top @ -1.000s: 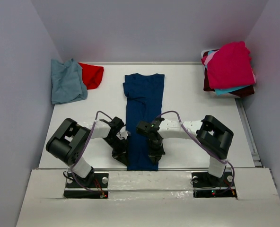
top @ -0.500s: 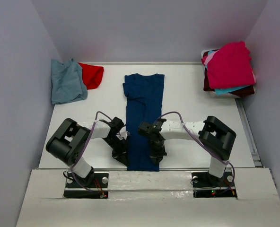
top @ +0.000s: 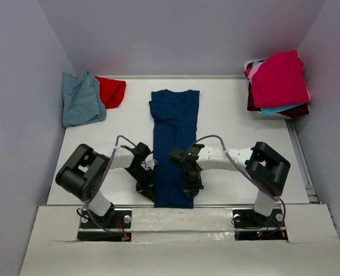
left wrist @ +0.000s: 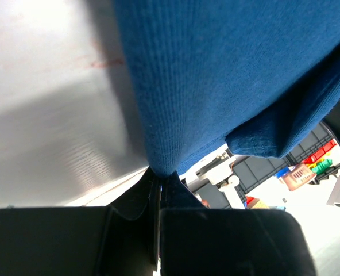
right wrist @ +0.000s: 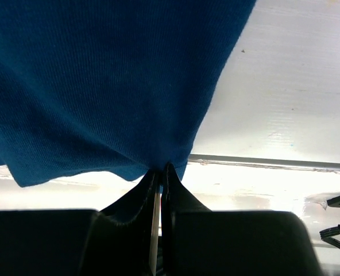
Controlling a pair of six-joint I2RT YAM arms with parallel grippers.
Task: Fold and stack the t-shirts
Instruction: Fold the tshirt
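While long navy cloth t-shirt (top: 174, 129) lies lengthwise on white bench (top: 244, 132) | left gripper (left wrist: 158, 183) clamped on its near left hem corner | right gripper (right wrist: 161, 173) clamped on near right corner

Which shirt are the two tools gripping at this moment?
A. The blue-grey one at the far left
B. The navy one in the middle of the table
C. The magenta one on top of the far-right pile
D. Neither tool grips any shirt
B: the left tool and the right tool are each shut on a near corner of the navy shirt, and both wrist views show its cloth bunching into the pinch.
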